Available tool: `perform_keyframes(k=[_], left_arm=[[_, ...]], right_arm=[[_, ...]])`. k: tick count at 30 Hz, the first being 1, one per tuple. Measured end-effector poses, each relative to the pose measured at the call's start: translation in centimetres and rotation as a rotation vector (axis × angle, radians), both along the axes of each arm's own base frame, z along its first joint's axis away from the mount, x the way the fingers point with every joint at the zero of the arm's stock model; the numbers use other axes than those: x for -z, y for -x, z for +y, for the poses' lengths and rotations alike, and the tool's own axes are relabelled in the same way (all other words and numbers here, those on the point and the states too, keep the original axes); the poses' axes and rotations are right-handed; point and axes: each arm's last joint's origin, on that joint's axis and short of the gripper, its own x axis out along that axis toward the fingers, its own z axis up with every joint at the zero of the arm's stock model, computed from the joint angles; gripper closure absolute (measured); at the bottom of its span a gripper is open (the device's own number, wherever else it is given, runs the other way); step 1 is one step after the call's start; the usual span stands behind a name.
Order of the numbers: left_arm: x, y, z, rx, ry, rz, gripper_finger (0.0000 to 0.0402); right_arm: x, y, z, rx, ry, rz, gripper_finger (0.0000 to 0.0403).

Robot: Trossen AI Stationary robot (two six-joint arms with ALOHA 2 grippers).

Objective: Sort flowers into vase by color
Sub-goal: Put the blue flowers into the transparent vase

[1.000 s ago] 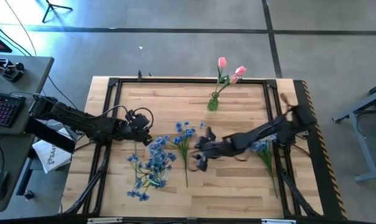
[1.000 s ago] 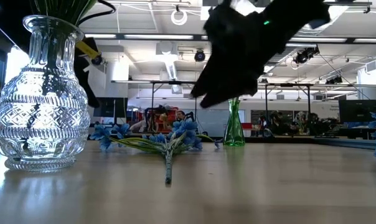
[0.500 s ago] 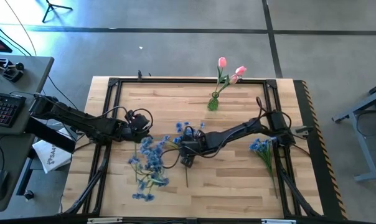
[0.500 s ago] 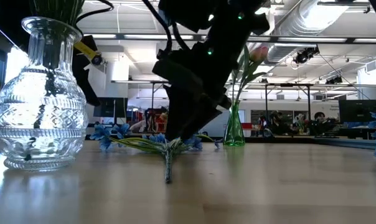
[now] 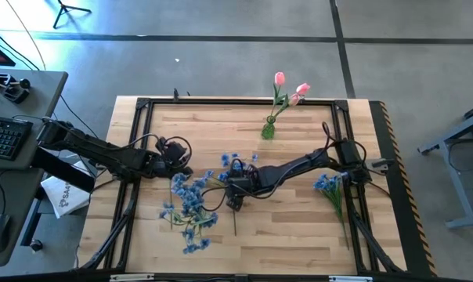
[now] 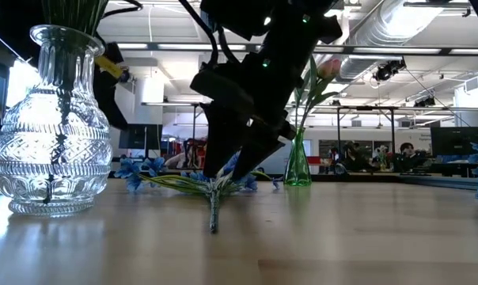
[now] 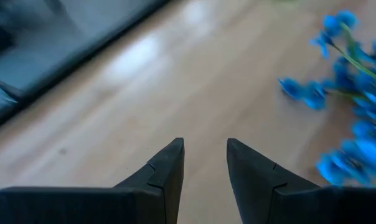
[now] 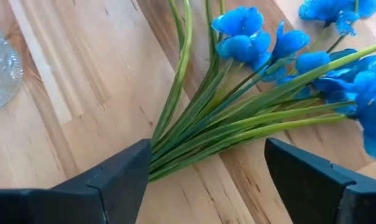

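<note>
**A:** Right gripper (image 8: 206,168) is spread wide and low over the blue flower bunch (image 8: 263,112) at counter centre. One finger sits either side of the gathered stems, no squeeze on them yet. Nothing held.

**B:** Left gripper?

**A:** Left gripper (image 7: 205,158) is parted a little with nothing between the fingers. It hangs over bare counter (image 5: 299,227) beside the clear glass vase (image 6: 53,119), blue blossoms just off to one side.

**B:** What's sorted so far?

**A:** Green vase (image 5: 268,129) at the far edge holds the pink tulips (image 5: 290,88); no pink ones lie loose in the high view, so pink looks done. Clear vase already has green stems in its neck. The blue sprays (image 5: 188,207) over it in the high view look like their heads, though that link isn't certain.

**B:** Left to do?

**A:** Two blue bunches are on the counter: the centre one under the right gripper, and another blue bunch (image 5: 330,188) near the right edge by that arm's base. Roughly halfway or a bit past, going by that. Next step reads as closing on the centre stems.
</note>
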Motion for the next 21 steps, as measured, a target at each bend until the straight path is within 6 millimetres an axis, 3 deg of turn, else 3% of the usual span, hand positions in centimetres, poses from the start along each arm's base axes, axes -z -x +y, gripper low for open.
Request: perform_keyframes(k=[4,13,21], left_arm=[[-0.8,0.3,0.3,-0.059,-0.103,-0.038,0.0291],[-4.6,1.4,0.7,-0.093,-0.178,-0.133,0.0291],[-4.7,1.7,0.7,-0.061,-0.138,-0.131,0.0291]], right_arm=[[0.2,-0.1,0.0,0.007,-0.007,-0.003,0.0093],[2.6,-0.7,0.1,0.028,-0.044,0.018,0.0102],[1.8,0.5,-0.3,-0.1,0.096,0.128,0.0204]])
